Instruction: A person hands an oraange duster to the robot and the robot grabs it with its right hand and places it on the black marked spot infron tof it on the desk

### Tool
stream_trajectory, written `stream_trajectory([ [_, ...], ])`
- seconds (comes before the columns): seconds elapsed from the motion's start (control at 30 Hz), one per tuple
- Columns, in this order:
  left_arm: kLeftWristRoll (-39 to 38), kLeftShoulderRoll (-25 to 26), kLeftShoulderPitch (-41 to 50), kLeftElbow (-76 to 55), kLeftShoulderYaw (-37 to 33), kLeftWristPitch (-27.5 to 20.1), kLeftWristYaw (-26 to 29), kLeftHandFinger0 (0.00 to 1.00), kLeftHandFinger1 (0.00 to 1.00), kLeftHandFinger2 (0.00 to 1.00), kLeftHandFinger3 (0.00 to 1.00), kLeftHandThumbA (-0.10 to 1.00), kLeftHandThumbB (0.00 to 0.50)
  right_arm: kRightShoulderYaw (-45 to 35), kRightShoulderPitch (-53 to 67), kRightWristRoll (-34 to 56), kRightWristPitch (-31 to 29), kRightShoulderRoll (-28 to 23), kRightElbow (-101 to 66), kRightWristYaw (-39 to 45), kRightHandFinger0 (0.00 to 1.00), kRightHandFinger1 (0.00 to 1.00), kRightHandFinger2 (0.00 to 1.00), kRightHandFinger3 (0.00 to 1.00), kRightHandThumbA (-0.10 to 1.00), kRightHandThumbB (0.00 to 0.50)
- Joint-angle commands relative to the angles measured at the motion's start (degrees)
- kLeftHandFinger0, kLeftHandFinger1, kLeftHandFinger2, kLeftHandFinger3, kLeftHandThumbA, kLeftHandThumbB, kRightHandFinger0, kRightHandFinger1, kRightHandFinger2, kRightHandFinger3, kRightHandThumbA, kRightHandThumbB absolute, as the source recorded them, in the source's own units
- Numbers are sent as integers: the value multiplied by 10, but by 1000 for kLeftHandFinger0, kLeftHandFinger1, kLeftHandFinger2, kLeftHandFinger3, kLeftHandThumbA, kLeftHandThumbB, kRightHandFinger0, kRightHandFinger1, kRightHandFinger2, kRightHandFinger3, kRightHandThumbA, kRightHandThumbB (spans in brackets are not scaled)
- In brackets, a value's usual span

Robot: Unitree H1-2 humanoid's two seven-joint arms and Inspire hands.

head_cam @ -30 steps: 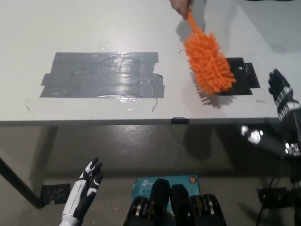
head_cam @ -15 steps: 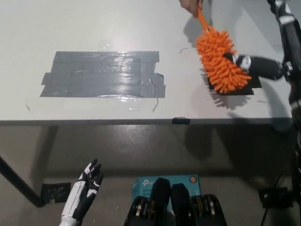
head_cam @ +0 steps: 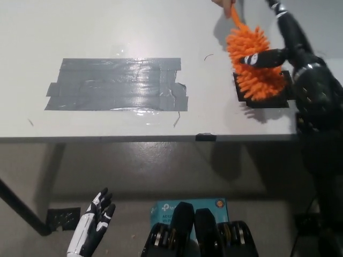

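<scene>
The fluffy orange duster hangs over the desk at the far right, just above the black marked spot, which it partly hides. A person's hand at the top edge holds its thin orange handle. My black right hand comes in from the right and lies against the duster's right side. One of its fingers rests across the fluff and the others stretch up towards the top edge, so the hand is open. My white left hand rests open at the lower left, below desk level.
A wide patch of grey tape covers the desk's left middle. The desk's front edge runs across the picture. Below it on the floor are a teal box and a dark desk leg.
My right arm has swung up from the right edge and reached the duster. The person has moved the duster right, over the black spot. The left hand has sunk slightly.
</scene>
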Motion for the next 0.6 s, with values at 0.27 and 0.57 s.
stream_trajectory([
  [0.27, -4, 7, -1, -30, 5, -19, -3, 1000, 1000, 1000, 1000, 785, 219, -34, -122, -71, 12, 17, 108, 49, 1000, 1000, 1000, 1000, 1000, 405],
  [0.57, 5, 12, 1, -40, 3, -21, -3, 1000, 1000, 1000, 1000, 792, 200, -7, -140, -69, 12, 10, 191, 29, 1000, 1000, 1000, 1000, 978, 390],
])
